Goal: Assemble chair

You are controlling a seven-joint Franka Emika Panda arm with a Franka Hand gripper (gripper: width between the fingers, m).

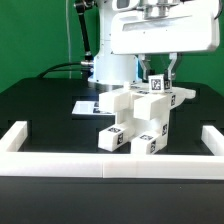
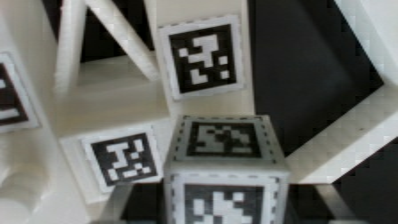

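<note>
panda arm's gripper (image 1: pixel 161 72) stands over the part-built chair (image 1: pixel 135 118) at the middle of the black table (image 1: pixel 40 110), behind the low border wall (image 1: pixel 110 160). its jaws are drawn in on what we take to be the chair's topmost tagged block (image 1: pixel 157 84). we judge the white plastic light, rigid and slick, unlikely to break but apt to slip or twist. the flat opposite faces of a square piece look the surest hold to us.

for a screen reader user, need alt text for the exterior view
A white robot gripper is shut on the top of a partly built white chair with black-and-white tags, on a black table edged by a low white wall.
</note>
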